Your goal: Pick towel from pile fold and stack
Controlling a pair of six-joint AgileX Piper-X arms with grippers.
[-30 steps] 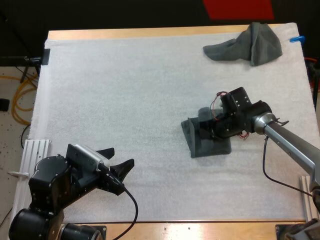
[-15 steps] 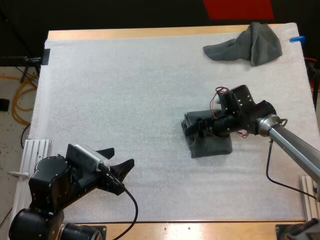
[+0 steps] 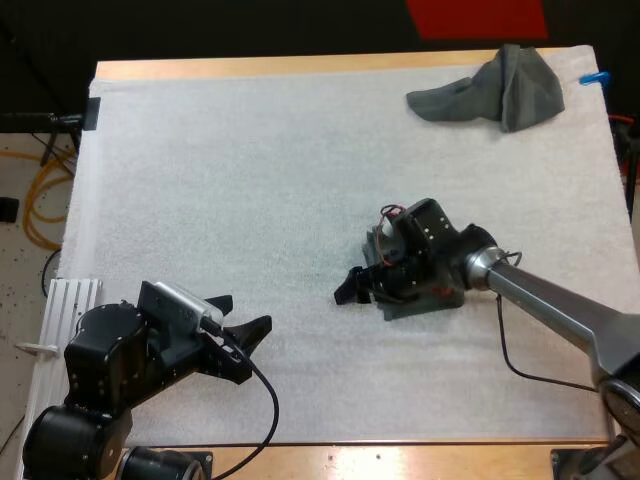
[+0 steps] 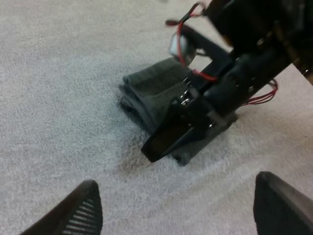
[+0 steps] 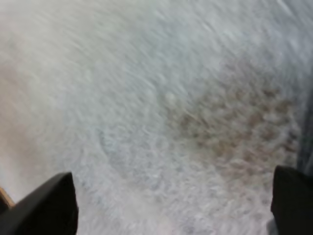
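The high view takes in the whole white mat [image 3: 250,180] on the wooden counter [image 3: 300,66]. A crumpled towel [image 3: 495,90] lies at the far right corner. A folded towel [image 3: 425,303] lies right of centre, partly under the right arm's wrist.

The left wrist view shows the folded towel [image 4: 151,93] from close by, with layered folds along its left edge. There the right jaws sit low over it, one dark finger reaching past the towel's edge to the mat.

The right wrist view looks down on bare mat [image 5: 146,98], with the right jaws released, their fingers standing wide apart with nothing between them.

The left jaws hang over the near left part of the mat, also released, their fingers spread and well apart from both towels.

Compared with half a second ago, the right jaws have swung left, and their tip now pokes out beyond the folded towel's left side. Both towels lie where they were, and the left arm has barely shifted.
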